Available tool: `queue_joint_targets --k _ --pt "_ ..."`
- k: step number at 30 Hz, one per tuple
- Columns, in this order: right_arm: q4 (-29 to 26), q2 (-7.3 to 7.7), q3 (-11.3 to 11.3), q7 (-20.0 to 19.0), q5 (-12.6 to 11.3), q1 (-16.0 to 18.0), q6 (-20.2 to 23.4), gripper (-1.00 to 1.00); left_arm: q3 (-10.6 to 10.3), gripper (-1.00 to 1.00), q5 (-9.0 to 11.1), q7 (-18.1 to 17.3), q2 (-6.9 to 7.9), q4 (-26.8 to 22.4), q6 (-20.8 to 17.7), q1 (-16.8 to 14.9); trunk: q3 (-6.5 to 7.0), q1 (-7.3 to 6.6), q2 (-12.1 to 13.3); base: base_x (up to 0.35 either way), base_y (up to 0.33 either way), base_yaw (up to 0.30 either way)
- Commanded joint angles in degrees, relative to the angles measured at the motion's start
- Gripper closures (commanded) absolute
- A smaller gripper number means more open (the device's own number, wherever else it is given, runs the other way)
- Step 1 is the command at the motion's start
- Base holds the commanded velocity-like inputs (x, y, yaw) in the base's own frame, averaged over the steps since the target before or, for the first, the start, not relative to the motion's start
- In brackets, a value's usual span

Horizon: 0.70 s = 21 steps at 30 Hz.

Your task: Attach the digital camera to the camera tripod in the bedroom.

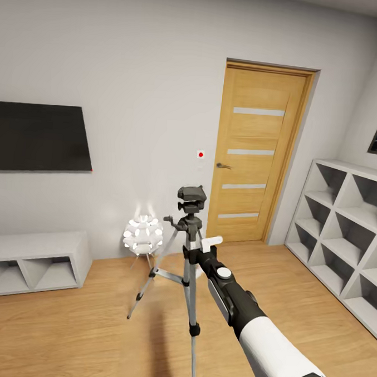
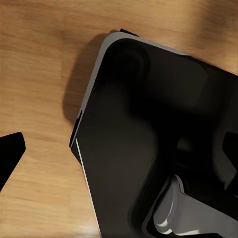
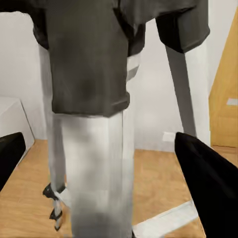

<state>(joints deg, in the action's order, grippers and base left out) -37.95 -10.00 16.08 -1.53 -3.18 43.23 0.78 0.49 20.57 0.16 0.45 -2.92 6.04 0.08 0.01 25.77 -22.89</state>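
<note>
Right hand (image 1: 192, 250) raised to the upper legs of the camera tripod (image 1: 188, 250), black fingertips (image 3: 208, 178) spread apart on either side of a silver leg just below the black joint block, nothing clamped between them. Right arm reaching forward from the lower right of the head view, white sleeve giving way to black wrist, close against the tripod's centre. Tripod standing upright on the light wood floor (image 1: 90, 327) in the middle of the bedroom, three thin silver legs splayed, black head on top with a handle jutting to one side. Small dark boxy shape on top of that head, detail too small to make out; whether a digital camera or just the head's own mounting plate impossible to tell. Left hand (image 2: 10, 158) pointed down at the wood floor beside the robot's dark base, one black fingertip at the frame edge; grip state impossible to tell.

Just behind the tripod, a white ball lamp (image 1: 143, 235) on thin legs, glowing against the white wall. Further left, a low grey cabinet (image 1: 33, 262) under a dark wall-mounted screen (image 1: 38, 137). Behind and right of the tripod, a closed wooden door (image 1: 257, 153) with pale horizontal strips and a small red-dotted switch (image 1: 200, 154) beside it. Along the right wall, grey shelving (image 1: 342, 231) with square compartments.
</note>
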Motion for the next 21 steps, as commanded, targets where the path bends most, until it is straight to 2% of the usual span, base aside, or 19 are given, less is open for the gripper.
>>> queue_joint_targets --k 1,16,21 --pt "0.18 0.00 0.00 -0.14 -0.34 0.01 -0.03 -1.00 0.03 -1.00 0.17 0.02 -0.01 0.00 0.12 0.01 -0.02 0.02 -0.03 0.000 0.000 0.000" --pt "0.30 0.00 -0.06 -0.14 -0.34 0.01 -0.01 -1.00 -0.02 -1.00 0.17 0.02 -0.01 0.02 0.12 0.01 -0.02 0.02 -0.03 0.000 0.000 0.000" --pt "0.31 0.00 -0.02 -0.14 -0.34 0.01 0.01 -1.00 -0.04 -1.00 0.15 0.02 -0.01 0.01 0.12 0.01 -0.02 0.02 -0.03 -0.123 0.000 0.000"
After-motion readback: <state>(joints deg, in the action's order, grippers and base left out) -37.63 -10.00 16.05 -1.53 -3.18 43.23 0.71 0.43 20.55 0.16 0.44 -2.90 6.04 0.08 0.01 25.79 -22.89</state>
